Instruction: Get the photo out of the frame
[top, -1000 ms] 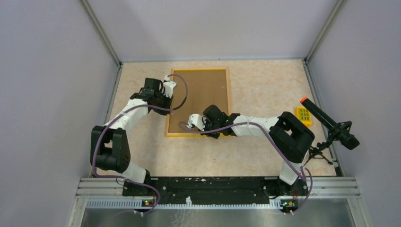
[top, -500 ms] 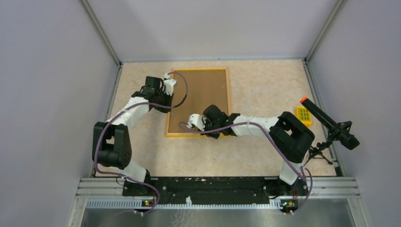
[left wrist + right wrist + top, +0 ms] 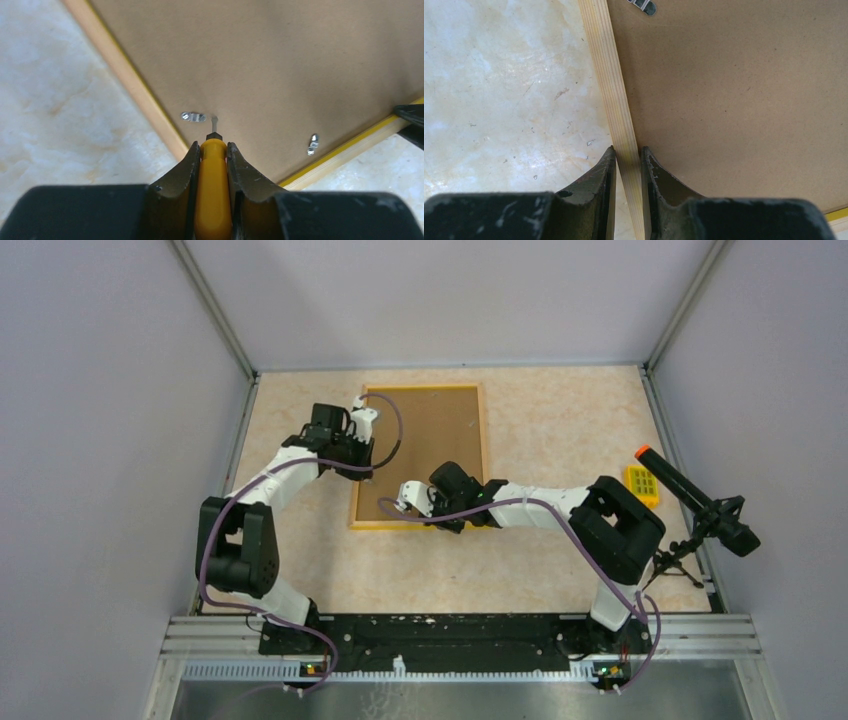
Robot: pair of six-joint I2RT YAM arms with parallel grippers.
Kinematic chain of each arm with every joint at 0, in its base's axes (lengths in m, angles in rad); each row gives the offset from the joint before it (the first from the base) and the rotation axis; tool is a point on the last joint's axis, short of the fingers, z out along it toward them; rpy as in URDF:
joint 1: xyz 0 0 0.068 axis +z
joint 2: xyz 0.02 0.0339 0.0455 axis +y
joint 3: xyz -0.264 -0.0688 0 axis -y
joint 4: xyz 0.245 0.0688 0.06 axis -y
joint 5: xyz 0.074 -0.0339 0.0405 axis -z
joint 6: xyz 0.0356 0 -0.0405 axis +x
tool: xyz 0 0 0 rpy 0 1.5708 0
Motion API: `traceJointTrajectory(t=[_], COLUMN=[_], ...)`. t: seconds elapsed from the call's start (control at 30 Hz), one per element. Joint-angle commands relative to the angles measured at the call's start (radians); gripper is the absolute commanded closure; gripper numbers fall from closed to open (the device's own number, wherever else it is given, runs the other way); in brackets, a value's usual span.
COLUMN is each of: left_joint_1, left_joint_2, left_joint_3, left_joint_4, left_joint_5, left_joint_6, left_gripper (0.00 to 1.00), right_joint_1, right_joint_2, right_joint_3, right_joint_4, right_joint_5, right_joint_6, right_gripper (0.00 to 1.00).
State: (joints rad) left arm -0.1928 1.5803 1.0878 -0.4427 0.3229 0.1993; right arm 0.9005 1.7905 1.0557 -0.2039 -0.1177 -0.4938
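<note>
The frame (image 3: 430, 440) lies face down on the table, brown back panel (image 3: 280, 65) up inside a light wooden rim (image 3: 611, 85). The photo is hidden under the panel. My left gripper (image 3: 213, 145) is shut on a yellow-handled screwdriver (image 3: 213, 195). The screwdriver's thin metal tip touches the panel beside a small metal clip (image 3: 193, 117) near the frame's left rim. In the top view, that left gripper (image 3: 365, 420) is at the frame's left side. My right gripper (image 3: 628, 150) is shut on the wooden rim, at the frame's near side.
Another metal clip (image 3: 313, 144) sits near the yellow-edged rim, and the same clip (image 3: 644, 5) shows at the top of the right wrist view. A small yellow block (image 3: 642, 482) and a black microphone with an orange tip (image 3: 700, 505) stand at the right edge. Walls enclose the table.
My left gripper has shifted slightly right, from beside the frame's left rim to over it, still holding the screwdriver. The right arm and the frame have not moved.
</note>
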Motion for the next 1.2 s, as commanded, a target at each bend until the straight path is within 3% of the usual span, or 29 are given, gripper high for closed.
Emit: traceJointTrajectory(t=[0.0, 0.1, 0.3, 0.47, 0.7, 0.93, 1.17], left_joint_1=[-0.011, -0.010, -0.007, -0.005, -0.005, -0.005, -0.005], left_joint_2=[0.015, 0.017, 0.005, -0.003, 0.017, 0.037, 0.054], left_joint_3=[-0.011, 0.010, 0.096, 0.164, 0.261, 0.254, 0.231], left_joint_4=[0.055, 0.051, -0.030, -0.138, -0.255, -0.217, -0.165], left_joint_5=[0.052, 0.069, 0.189, 0.295, 0.446, 0.631, 0.744], left_joint_6=[-0.054, -0.060, -0.039, -0.026, -0.089, -0.223, -0.312], left_gripper=[1.00, 1.00, 1.00, 1.00, 1.00, 1.00, 1.00], right_joint_1=[-0.022, -0.026, -0.057, -0.089, -0.172, -0.172, -0.170], right_joint_2=[0.071, 0.062, -0.018, -0.119, -0.226, -0.165, -0.132], right_joint_3=[-0.019, -0.015, 0.019, 0.027, 0.125, 0.270, 0.311], right_joint_4=[-0.088, -0.107, -0.143, -0.170, -0.195, -0.213, -0.184], right_joint_5=[0.043, 0.025, -0.068, -0.133, -0.267, -0.358, -0.404], right_joint_6=[0.021, 0.029, 0.052, 0.057, 0.049, 0.167, 0.202], right_gripper=[1.00, 1.00, 0.56, 0.38, 0.33, 0.44, 0.50])
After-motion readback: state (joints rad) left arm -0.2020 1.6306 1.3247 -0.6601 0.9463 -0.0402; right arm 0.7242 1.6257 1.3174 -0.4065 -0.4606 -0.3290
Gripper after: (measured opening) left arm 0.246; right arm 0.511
